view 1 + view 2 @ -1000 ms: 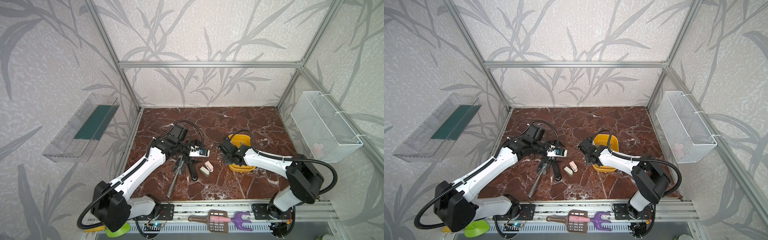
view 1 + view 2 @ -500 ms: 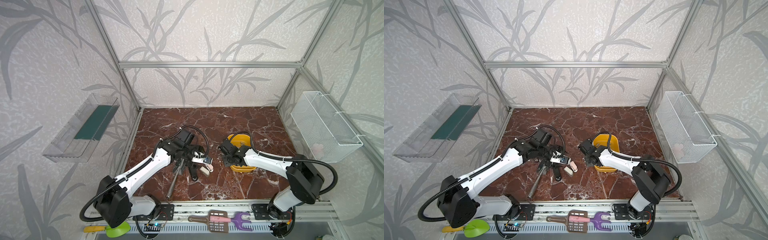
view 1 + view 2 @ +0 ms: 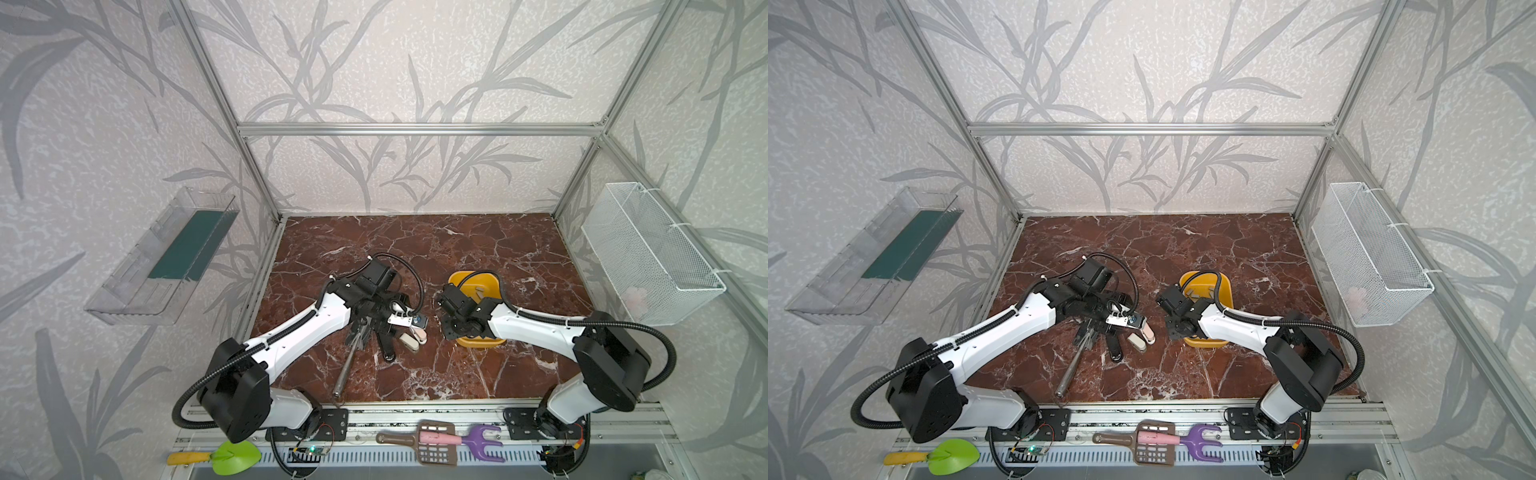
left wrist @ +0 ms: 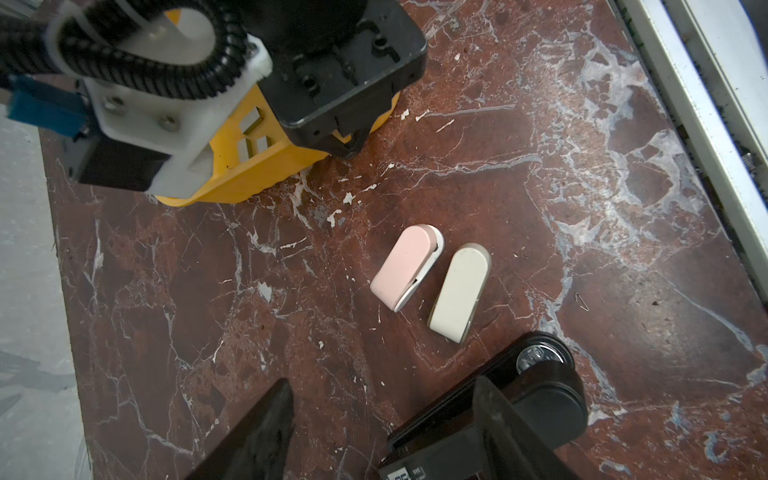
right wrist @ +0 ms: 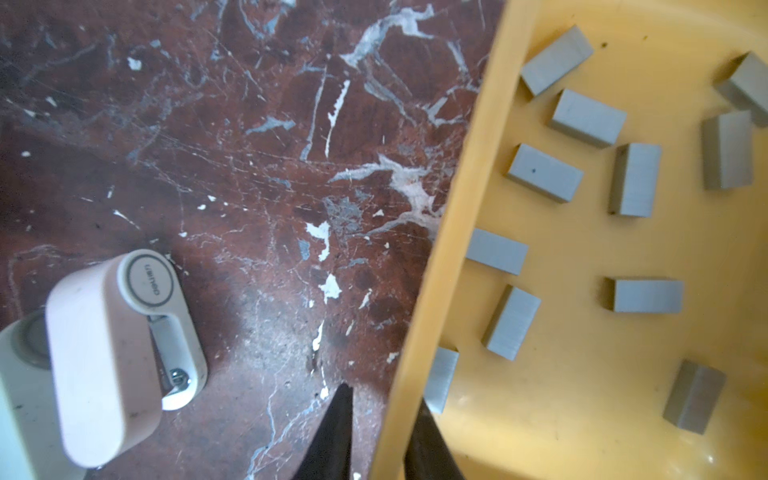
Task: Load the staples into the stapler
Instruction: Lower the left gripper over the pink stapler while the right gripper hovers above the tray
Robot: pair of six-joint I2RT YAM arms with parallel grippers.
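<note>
Several grey staples [image 5: 544, 172] lie loose in a yellow tray [image 5: 453, 232], also seen in both top views [image 3: 457, 276] [image 3: 1188, 277]. My right gripper [image 5: 382, 399] is shut on the tray's left wall, one finger outside and one inside. A pink stapler [image 4: 405, 270] [image 5: 104, 361] and a white stapler [image 4: 459, 291] lie side by side on the marble, left of the tray. My left gripper [image 4: 384, 390] hangs open above them. A black stapler [image 4: 540, 386] lies under one of its fingers.
A long metal rod [image 3: 347, 370] lies toward the front edge beside the black stapler [image 3: 388, 351]. A white mesh basket [image 3: 648, 257] hangs on the right wall and a clear bin [image 3: 166, 257] on the left wall. Plastic tools [image 3: 440, 440] rest on the front rail.
My right gripper has closed onto the tray wall. The left gripper has moved right and toward the front, over the staplers, and narrowed slightly.
</note>
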